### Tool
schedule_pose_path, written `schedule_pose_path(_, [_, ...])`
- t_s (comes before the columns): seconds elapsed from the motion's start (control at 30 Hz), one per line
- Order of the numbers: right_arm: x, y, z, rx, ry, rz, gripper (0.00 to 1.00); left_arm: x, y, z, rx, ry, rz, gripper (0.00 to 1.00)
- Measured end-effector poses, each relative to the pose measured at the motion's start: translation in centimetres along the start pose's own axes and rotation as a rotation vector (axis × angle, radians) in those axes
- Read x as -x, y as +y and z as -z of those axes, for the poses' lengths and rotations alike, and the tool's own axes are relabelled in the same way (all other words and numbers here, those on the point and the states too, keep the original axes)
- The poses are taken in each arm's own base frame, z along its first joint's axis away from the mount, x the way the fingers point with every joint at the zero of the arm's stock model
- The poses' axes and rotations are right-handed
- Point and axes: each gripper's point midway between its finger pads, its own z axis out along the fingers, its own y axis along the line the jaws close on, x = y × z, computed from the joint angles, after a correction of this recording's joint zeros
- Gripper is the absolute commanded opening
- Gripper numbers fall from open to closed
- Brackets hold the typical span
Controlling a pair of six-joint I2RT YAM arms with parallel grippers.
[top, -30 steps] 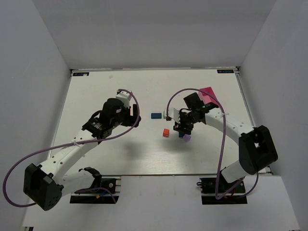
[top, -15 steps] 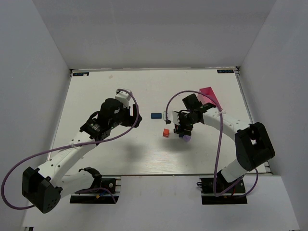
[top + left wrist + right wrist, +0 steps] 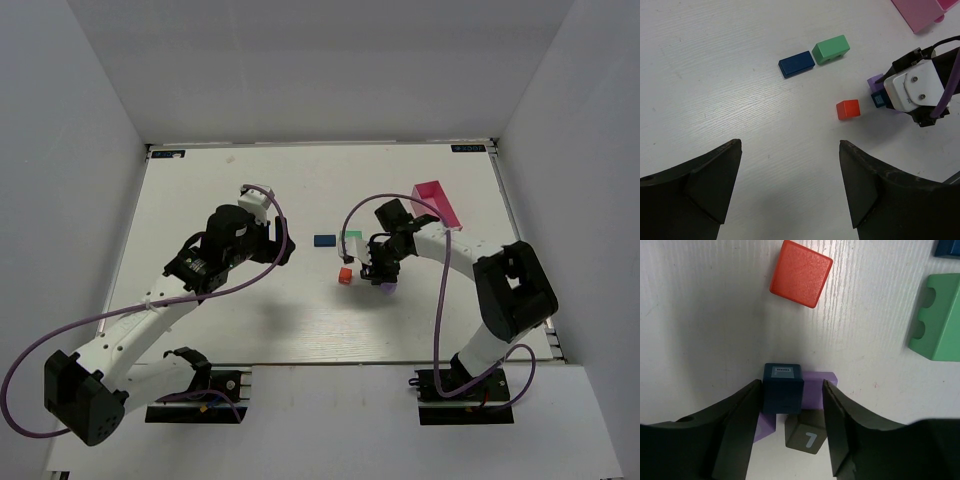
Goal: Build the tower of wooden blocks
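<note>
I see the tower so far as a small stack near the middle of the table (image 3: 715,75), a little toward the right side. A purple block (image 3: 817,386) lies on the table and a navy cube (image 3: 783,388) sits on top of it. The right gripper (image 3: 792,392) is lowered over this stack, and its two fingers stand spread on both sides of the navy cube without pinching it. One finger looks close against the cube, while a strip of the purple block shows between the cube and the other finger. A dark cube (image 3: 804,436) with a white 7 is just against the purple block, between the same fingers; whether it rests on the table or on the block, I cannot tell. The loose pieces lie on the table to the left of the stack. The red cube (image 3: 848,109) is near it but apart. Farther back, the green block (image 3: 831,49) and the blue block (image 3: 796,64) lie just beside each other. The left gripper (image 3: 789,150) hovers above the table on the near-left side of these pieces, its fingers spread wide with nothing between them. The pink tray (image 3: 432,192) is at the far right, well apart from the blocks.
</note>
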Motion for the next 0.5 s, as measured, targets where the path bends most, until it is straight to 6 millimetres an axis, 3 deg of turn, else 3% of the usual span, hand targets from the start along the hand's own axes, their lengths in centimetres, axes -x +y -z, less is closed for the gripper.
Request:
schedule_pose_path(0.2, [-0.53, 0.21, -0.45, 0.021, 0.021, -0.011, 0.42, 0.01, -0.04, 0.02, -0.002, 0.0, 0.0, 0.9])
schedule_pose_path(0.37, [-0.49, 0.2, -0.35, 0.03, 0.026, -0.018, 0.22, 0.01, -0.07, 0.02, -0.004, 0.0, 0.0, 0.9])
schedule_pose_path(0.5, [0.01, -0.07, 0.18, 0.035, 0.023, -0.024, 0.19, 0.01, -0.07, 0.03, -0.004, 0.0, 0.0, 0.9])
